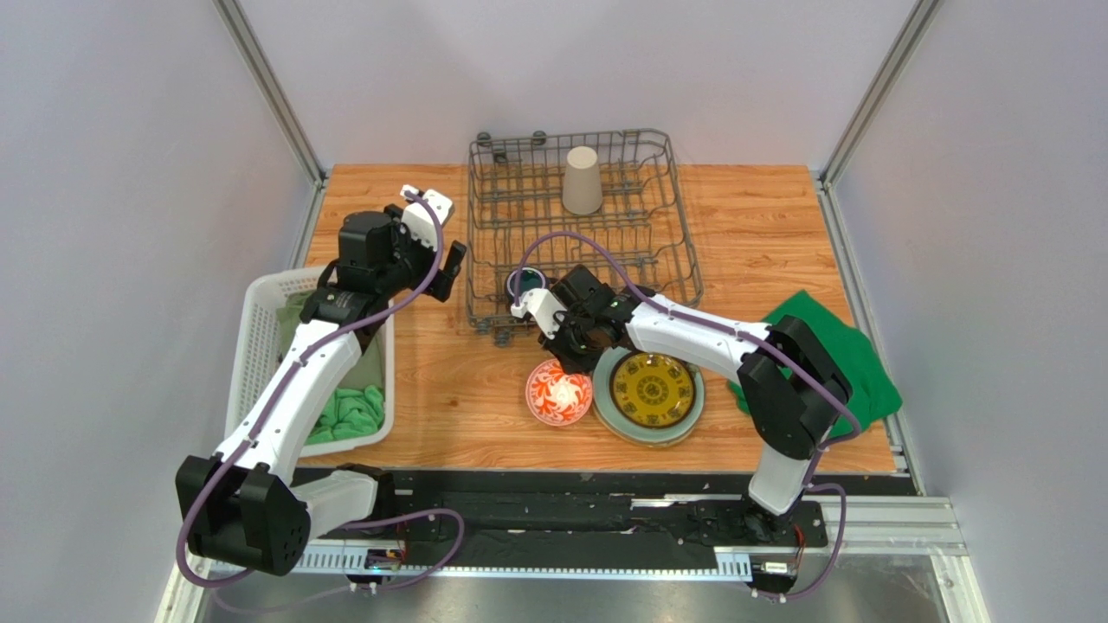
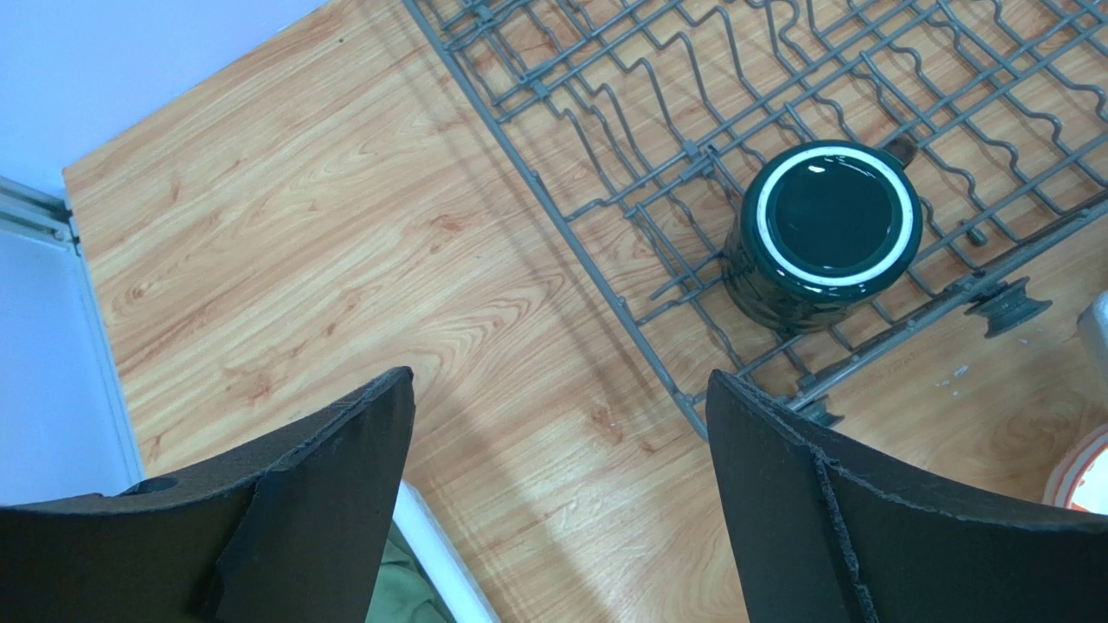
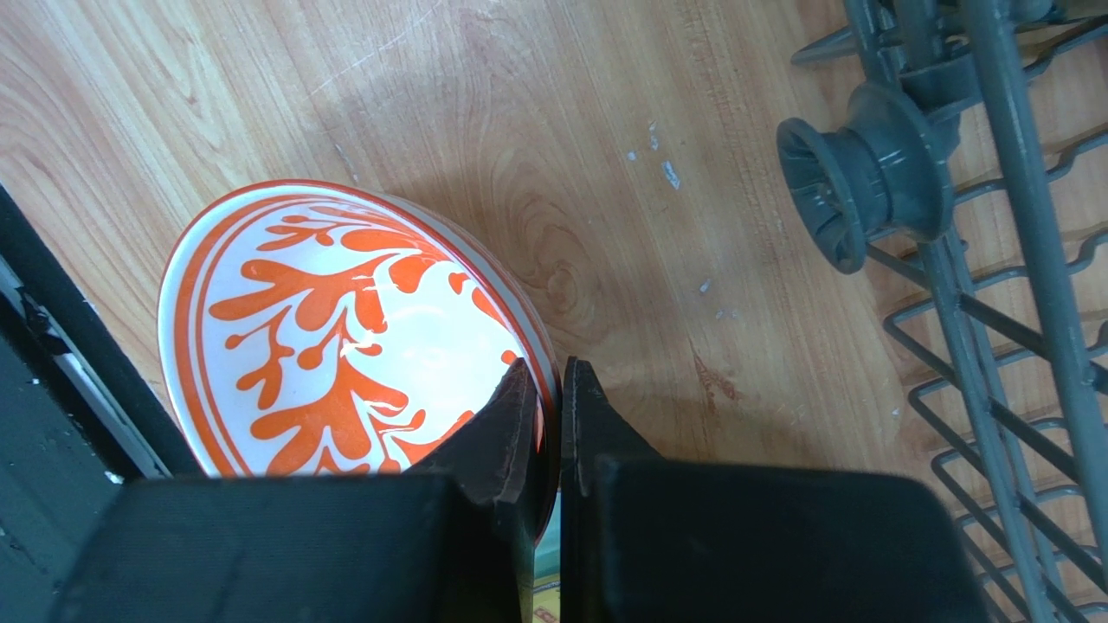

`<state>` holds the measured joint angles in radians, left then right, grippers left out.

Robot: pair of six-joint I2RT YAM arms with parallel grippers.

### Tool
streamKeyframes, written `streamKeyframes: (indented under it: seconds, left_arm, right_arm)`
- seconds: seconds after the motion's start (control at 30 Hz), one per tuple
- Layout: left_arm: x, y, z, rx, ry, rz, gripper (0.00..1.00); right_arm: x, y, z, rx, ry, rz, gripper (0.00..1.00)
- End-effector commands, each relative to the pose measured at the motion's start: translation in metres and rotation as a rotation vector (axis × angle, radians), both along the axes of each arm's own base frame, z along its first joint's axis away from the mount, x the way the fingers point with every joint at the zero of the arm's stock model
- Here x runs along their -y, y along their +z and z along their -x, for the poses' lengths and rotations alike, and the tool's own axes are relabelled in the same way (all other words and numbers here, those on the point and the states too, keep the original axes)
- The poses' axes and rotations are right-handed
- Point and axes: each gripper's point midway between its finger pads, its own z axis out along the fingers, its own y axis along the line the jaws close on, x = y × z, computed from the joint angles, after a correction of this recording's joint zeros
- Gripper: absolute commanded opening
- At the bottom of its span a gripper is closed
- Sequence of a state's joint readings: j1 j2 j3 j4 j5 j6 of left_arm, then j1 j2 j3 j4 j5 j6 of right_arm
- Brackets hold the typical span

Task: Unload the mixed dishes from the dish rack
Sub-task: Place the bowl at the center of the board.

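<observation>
The dark grey dish rack (image 1: 683,247) stands at the back middle of the table. It holds the upside-down beige tumbler (image 1: 581,179) and the dark teal mug (image 1: 524,282), which sits in the rack's near left corner (image 2: 822,234). My right gripper (image 1: 568,361) is shut on the rim of the red-and-white bowl (image 1: 558,393), which is at or just above the table in front of the rack (image 3: 325,338). The yellow patterned plate (image 1: 652,390) lies on a pale green plate beside the bowl. My left gripper (image 1: 449,273) is open and empty, left of the rack.
A white slatted basket (image 1: 260,338) with green cloths (image 1: 349,413) stands at the left edge, under my left arm. Another green cloth (image 1: 852,351) lies at the right. The rack's corner and wheel (image 3: 865,175) are close to my right gripper (image 3: 555,370).
</observation>
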<state>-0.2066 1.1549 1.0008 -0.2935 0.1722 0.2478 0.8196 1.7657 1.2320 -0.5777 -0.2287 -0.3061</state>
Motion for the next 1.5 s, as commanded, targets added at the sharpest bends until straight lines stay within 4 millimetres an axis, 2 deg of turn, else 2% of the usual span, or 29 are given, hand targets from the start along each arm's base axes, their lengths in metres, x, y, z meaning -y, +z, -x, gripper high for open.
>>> streamKeyframes:
  seconds: [0.0,0.17,0.27,0.53,0.73,1.17,1.27,1.47]
  left_arm:
    - [0.002,0.013,-0.003,0.050,-0.009,0.030,0.90]
    - [0.001,0.012,-0.001,0.049,-0.012,0.028,0.90]
    - [0.000,0.012,-0.001,0.051,-0.010,0.026,0.90]
    - [0.000,0.012,0.000,0.052,-0.012,0.021,0.90]
    - [0.000,0.011,0.001,0.048,-0.015,0.020,0.90]
    - [0.002,0.010,0.002,0.040,-0.024,0.025,0.90]
    - [0.003,0.009,0.002,0.037,-0.026,0.028,0.90]
    - [0.004,0.009,0.001,0.039,-0.033,0.024,0.90]
  right_arm:
    - [-0.020,0.020,-0.022,0.092,0.018,-0.058,0.00]
    - [-0.022,0.019,-0.027,0.098,0.017,-0.048,0.02]
    - [-0.023,0.017,-0.028,0.095,0.018,-0.044,0.11]
    - [-0.018,0.017,-0.031,0.104,-0.003,-0.018,0.18]
    - [-0.011,0.017,-0.030,0.096,-0.023,0.012,0.28]
    - [0.000,0.012,-0.010,0.054,-0.010,0.037,0.30]
    - [0.001,0.013,-0.008,0.057,-0.009,0.040,0.30]
    - [0.004,0.026,-0.018,0.118,-0.029,0.043,0.32]
